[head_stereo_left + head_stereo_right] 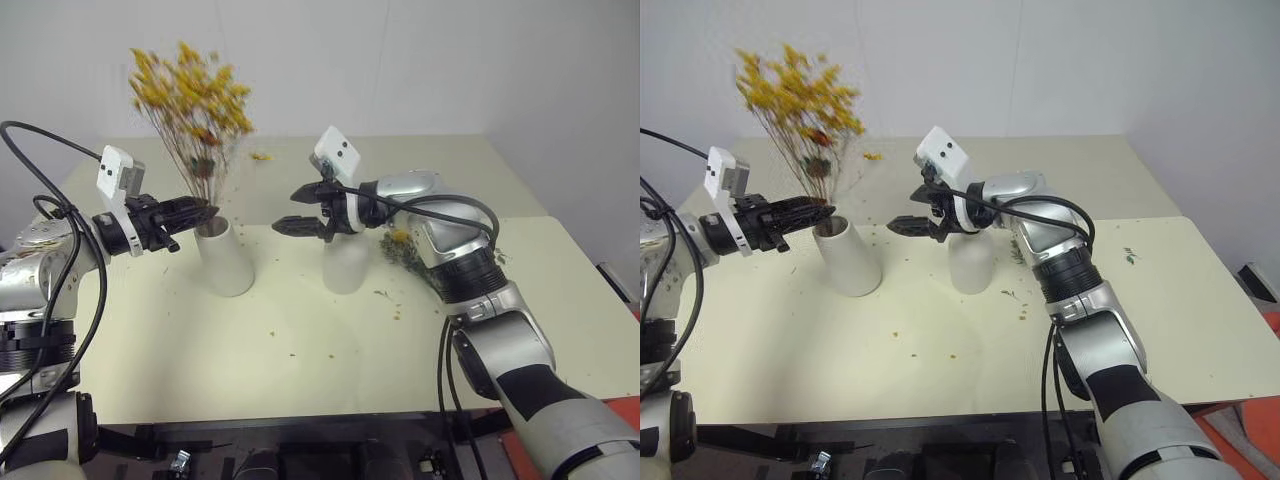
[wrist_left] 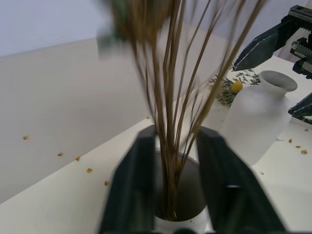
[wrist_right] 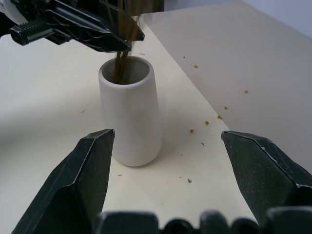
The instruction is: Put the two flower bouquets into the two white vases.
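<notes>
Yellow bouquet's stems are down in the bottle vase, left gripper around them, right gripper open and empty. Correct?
Wrong vase. The yellow bouquet has its stems in the cylinder vase, as the left wrist view shows; the bottle vase stands empty beside it. The rest holds: left gripper around the stems, right gripper open and empty.

left end effector (image 1: 200, 212): level, fingers parted | right end effector (image 1: 297, 210): points left, fingers wide apart
</notes>
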`<state>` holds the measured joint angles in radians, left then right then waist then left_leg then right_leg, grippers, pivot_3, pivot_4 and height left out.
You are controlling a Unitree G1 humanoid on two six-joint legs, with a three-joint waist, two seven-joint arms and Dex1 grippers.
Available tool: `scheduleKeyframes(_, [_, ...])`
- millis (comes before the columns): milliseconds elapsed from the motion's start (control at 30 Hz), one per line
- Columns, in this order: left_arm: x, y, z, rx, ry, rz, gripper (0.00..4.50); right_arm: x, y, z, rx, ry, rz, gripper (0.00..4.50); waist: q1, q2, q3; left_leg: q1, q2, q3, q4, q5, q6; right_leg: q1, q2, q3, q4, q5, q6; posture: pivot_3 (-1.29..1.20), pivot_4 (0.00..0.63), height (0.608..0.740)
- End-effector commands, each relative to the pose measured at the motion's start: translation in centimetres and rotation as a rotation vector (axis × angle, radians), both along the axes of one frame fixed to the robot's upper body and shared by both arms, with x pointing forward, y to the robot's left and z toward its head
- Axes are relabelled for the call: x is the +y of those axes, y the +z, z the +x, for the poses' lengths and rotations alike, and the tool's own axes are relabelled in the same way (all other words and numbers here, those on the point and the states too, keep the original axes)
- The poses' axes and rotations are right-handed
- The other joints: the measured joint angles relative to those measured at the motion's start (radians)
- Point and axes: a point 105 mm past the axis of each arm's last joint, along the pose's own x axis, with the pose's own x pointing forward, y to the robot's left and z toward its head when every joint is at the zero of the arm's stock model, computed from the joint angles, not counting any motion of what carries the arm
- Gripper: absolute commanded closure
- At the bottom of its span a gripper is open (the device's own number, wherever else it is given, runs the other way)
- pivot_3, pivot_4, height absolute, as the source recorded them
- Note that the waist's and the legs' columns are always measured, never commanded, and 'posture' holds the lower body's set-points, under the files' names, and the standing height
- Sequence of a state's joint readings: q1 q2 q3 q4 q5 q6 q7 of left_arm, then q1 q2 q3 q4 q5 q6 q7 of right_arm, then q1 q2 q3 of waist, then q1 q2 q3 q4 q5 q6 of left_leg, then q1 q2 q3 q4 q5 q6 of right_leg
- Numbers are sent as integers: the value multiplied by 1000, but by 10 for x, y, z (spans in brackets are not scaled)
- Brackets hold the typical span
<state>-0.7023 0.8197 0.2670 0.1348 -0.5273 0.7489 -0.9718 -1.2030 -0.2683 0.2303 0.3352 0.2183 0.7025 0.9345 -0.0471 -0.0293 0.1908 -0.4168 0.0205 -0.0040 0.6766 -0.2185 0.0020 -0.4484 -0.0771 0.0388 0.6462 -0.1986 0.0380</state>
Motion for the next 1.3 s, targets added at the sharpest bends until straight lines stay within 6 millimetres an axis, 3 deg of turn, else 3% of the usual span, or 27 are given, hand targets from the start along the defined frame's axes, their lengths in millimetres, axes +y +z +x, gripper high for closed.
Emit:
scheduleKeyframes(33, [7, 30, -16, -106, 10, -3, 1958, 2, 13, -7, -47, 30, 8, 329, -2, 0, 0, 0, 0, 0, 0, 0, 0, 0, 0, 0, 0, 0, 0, 0, 150, 740])
scheduleKeyframes(267, [9, 54, -42, -222, -13, 18, 11, -1, 12, -7, -47, 28, 1, 329, 0, 0, 0, 0, 0, 0, 0, 0, 0, 0, 0, 0, 0, 0, 0, 0, 150, 740])
scheduleKeyframes(500, [8, 97, -71, -410, -75, -11, 11, -7, 12, -6, -57, 20, -10, 329, 0, 0, 0, 1, 0, 0, 0, 0, 0, 0, 0, 0, -1, 0, 0, 0, 150, 740])
scheduleKeyframes(633, [-2, 119, -77, -497, -131, -108, 11, -18, 15, -4, -70, -2, -14, 329, 5, 0, 0, 1, 0, 0, 0, 0, 0, 1, 0, 0, -1, 0, 0, 0, 150, 740])
scheduleKeyframes(867, [-38, 128, -64, -538, -272, -185, 11, -47, 26, -1, -102, -83, 14, 329, 7, -1, 0, 2, 0, 0, 0, 0, 0, 5, 0, -1, -3, 0, 0, 0, 150, 740])
scheduleKeyframes(967, [-63, 136, -59, -557, -378, -254, 11, -64, 29, -1, -106, -136, 32, 329, 8, -1, 0, 2, 0, 0, 0, 0, 0, 6, 0, -1, -4, 0, 0, 0, 150, 740])
scheduleKeyframes(1100, [-92, 133, -55, -518, -510, -306, 11, -80, 32, 0, -107, -200, 53, 329, 5, -1, 0, 2, -1, 0, 0, 0, 0, 6, 0, 0, -5, 0, 1, 0, 150, 740])
scheduleKeyframes(1300, [-146, 100, -46, -403, -656, -259, 11, -116, 33, -1, -114, -314, 62, 329, 3, -1, 0, 3, -1, 0, 0, 0, 0, 6, 0, 0, -5, 0, 1, 0, 150, 740])
